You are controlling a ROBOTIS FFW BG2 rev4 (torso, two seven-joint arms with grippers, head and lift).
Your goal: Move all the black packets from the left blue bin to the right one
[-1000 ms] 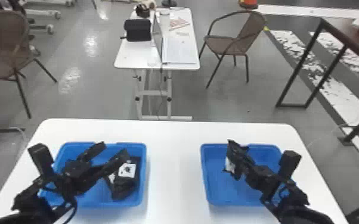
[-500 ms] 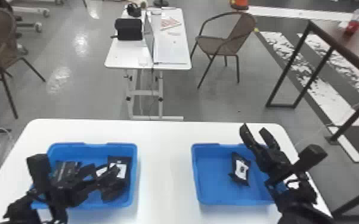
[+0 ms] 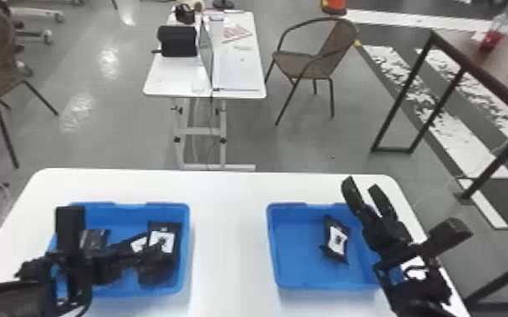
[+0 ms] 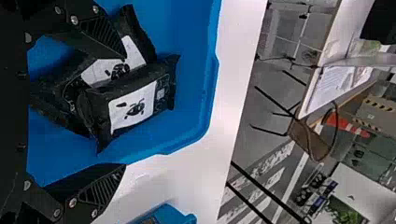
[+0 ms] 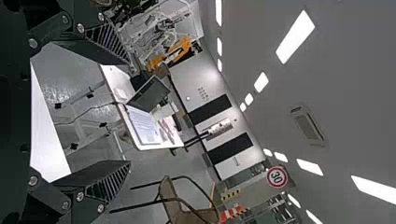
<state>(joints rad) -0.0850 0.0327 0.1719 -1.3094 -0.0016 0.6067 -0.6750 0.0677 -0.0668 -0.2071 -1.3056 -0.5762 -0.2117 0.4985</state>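
Two blue bins (image 3: 299,265) on white table (image 3: 228,236), brown chair (image 3: 299,65) beyond. Ceiling lights (image 5: 295,36) in right wrist view; overlapping packets (image 4: 163,88) in left. Left gripper (image 3: 154,261), right gripper (image 3: 362,185): jaws wide.

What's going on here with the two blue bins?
The robot is partway through emptying black packets from the left bin into the right one. One packet lies in the right bin; several packets are in the left. The left gripper is open over those, while the right gripper, open and empty, is up by the right bin's right side.
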